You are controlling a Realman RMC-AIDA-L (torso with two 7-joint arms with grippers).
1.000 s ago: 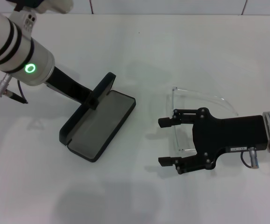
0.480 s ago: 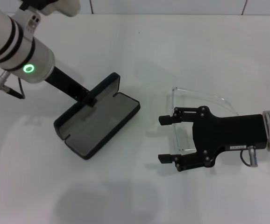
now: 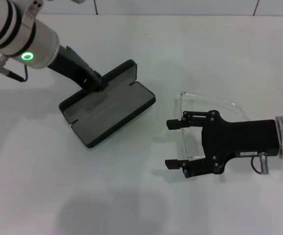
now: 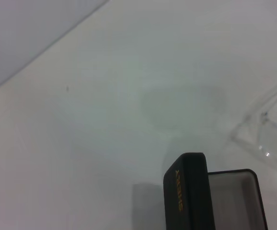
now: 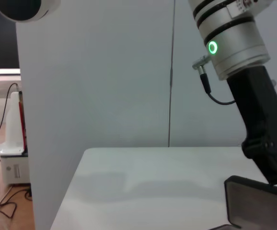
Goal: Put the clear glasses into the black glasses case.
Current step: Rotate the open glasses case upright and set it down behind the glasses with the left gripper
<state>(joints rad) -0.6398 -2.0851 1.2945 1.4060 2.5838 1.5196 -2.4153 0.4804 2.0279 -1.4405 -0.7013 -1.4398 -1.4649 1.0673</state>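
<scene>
Above the white table, the matte black hinged glasses case with grey lining is held open and empty, its raised lid pinched by the left gripper, which should keep that hold firm so the tray stays put for loading. Well apart to its right, the fully transparent plastic wraparound glasses rest on the table; the right gripper hovers over them, fingers spread wide, holding nothing, and should probably descend squarely over the frame before closing.

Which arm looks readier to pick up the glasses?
The right. Its open gripper hovers directly over the clear glasses, while the left gripper is occupied holding the open black case.
</scene>
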